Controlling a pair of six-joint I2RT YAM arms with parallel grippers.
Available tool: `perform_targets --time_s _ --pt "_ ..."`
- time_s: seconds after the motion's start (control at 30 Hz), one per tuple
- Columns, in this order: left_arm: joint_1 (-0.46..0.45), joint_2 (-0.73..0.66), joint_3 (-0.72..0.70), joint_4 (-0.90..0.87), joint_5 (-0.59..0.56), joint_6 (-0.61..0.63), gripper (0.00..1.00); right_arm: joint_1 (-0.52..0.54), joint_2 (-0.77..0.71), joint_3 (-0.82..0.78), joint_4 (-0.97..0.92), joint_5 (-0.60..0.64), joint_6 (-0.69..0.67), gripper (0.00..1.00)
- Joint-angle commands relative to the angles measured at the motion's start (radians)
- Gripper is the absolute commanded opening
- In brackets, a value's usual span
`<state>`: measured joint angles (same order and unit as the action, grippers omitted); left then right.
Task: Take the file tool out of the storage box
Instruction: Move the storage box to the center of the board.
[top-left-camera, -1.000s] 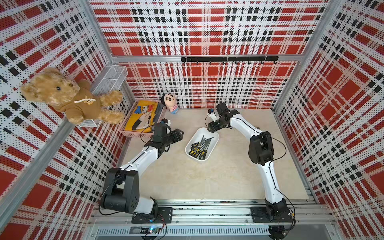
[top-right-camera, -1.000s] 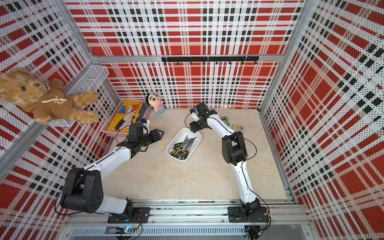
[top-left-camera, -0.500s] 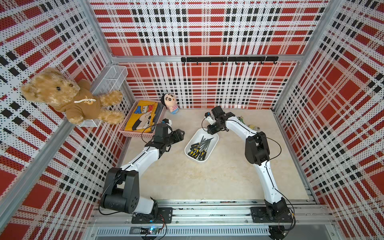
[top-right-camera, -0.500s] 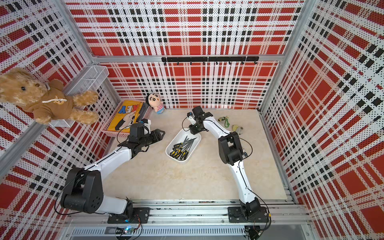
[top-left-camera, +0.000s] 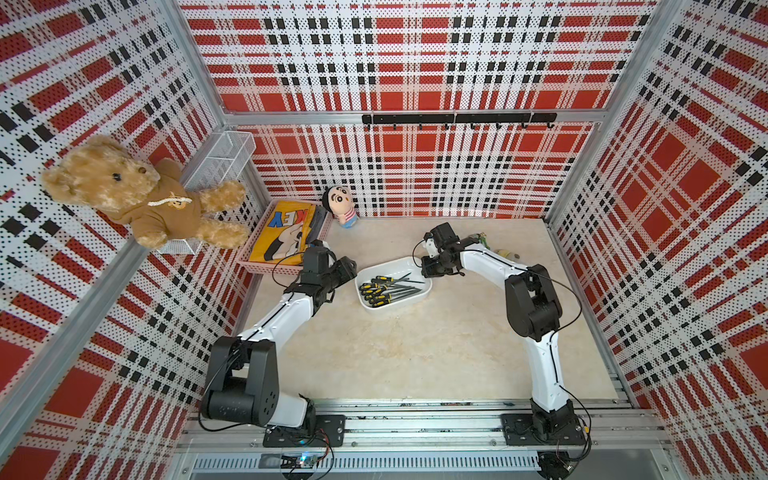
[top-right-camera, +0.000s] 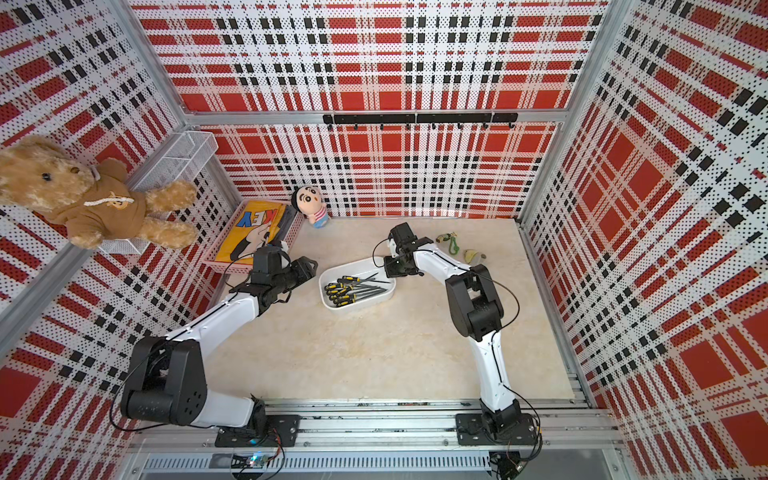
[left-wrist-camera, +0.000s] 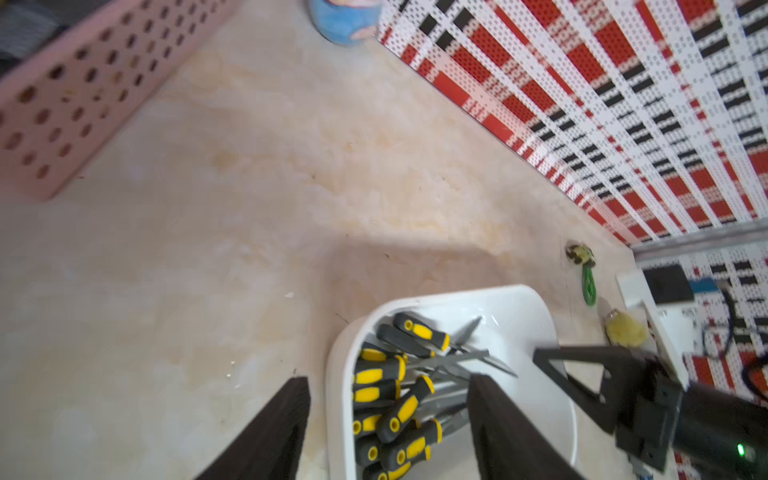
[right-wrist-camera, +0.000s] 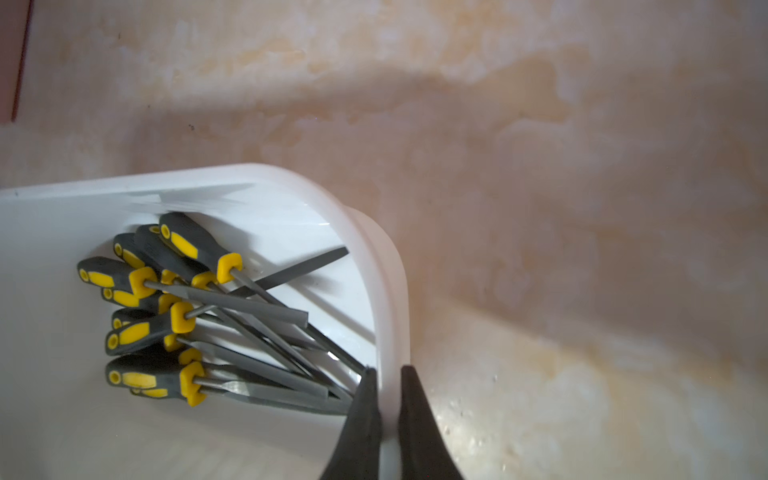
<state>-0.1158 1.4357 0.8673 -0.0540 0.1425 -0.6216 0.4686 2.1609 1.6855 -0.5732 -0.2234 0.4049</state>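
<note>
Clearly, our right gripper (right-wrist-camera: 388, 374) was clamped on the storage box (right-wrist-camera: 386, 257) rim, the files (right-wrist-camera: 249, 303) heaped inside it on the desk (right-wrist-camera: 540, 208); our left gripper (left-wrist-camera: 388, 379) hung open near their handles. We judged the thin wall could slip, tilting the box.
</note>
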Motion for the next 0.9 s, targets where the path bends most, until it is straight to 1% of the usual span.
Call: perform_targets --time_s 0.0,0.03,0.07,0.13,0.17,0.2,0.27,0.3,0.37,0.47,0.53,0.57,0.67,0.7,0.77,0.8,0.87 --pt "0.001 -0.050 -0.026 -0.020 -0.076 -0.088 0.67 0.008 -0.084 -0.143 0.074 0.025 0.261 0.09" --pt "-0.003 -0.051 -0.032 -0.020 -0.083 -0.104 0.67 0.011 -0.102 -0.177 0.098 0.025 0.291 0.15" --pt "-0.012 -0.052 -0.039 -0.021 -0.096 -0.121 0.67 0.014 -0.119 -0.209 0.124 0.023 0.318 0.23" --pt "-0.042 -0.050 -0.047 -0.031 -0.131 -0.143 0.67 0.018 -0.146 -0.247 0.152 0.033 0.353 0.48" --pt "-0.062 -0.050 -0.051 -0.039 -0.147 -0.156 0.67 0.018 -0.161 -0.262 0.164 0.042 0.359 0.57" --pt "-0.083 -0.053 -0.054 -0.050 -0.162 -0.173 0.67 0.018 -0.181 -0.271 0.172 0.057 0.358 0.64" --pt "-0.123 -0.064 -0.067 -0.061 -0.183 -0.228 0.67 0.017 -0.214 -0.264 0.167 0.087 0.330 0.72" --pt "-0.173 -0.080 -0.081 -0.061 -0.196 -0.267 0.68 0.015 -0.228 -0.250 0.151 0.107 0.310 0.75" --pt "-0.228 -0.114 -0.114 -0.060 -0.225 -0.362 0.68 0.008 -0.246 -0.217 0.131 0.124 0.257 0.78" --pt "-0.309 -0.160 -0.170 -0.044 -0.248 -0.548 0.68 -0.010 -0.253 -0.166 0.101 0.152 0.184 0.81" --pt "-0.371 -0.190 -0.212 0.002 -0.263 -0.672 0.68 -0.033 -0.245 -0.140 0.089 0.129 0.156 0.81" --pt "-0.406 -0.211 -0.234 0.019 -0.291 -0.754 0.68 -0.044 -0.236 -0.126 0.080 0.113 0.131 0.81" --pt "-0.490 -0.261 -0.296 0.084 -0.367 -0.942 0.68 -0.059 -0.218 -0.085 0.048 0.108 0.084 0.82" --pt "-0.508 -0.268 -0.310 0.099 -0.382 -1.000 0.69 -0.062 -0.217 -0.079 0.044 0.095 0.070 0.82" --pt "-0.530 -0.267 -0.320 0.103 -0.411 -1.077 0.72 -0.064 -0.216 -0.079 0.041 0.086 0.055 0.82" --pt "-0.539 -0.261 -0.321 0.107 -0.426 -1.109 0.80 -0.064 -0.214 -0.083 0.040 0.077 0.044 0.83" --pt "-0.542 -0.238 -0.321 0.121 -0.432 -1.153 0.81 -0.064 -0.214 -0.089 0.041 0.069 0.034 0.83"
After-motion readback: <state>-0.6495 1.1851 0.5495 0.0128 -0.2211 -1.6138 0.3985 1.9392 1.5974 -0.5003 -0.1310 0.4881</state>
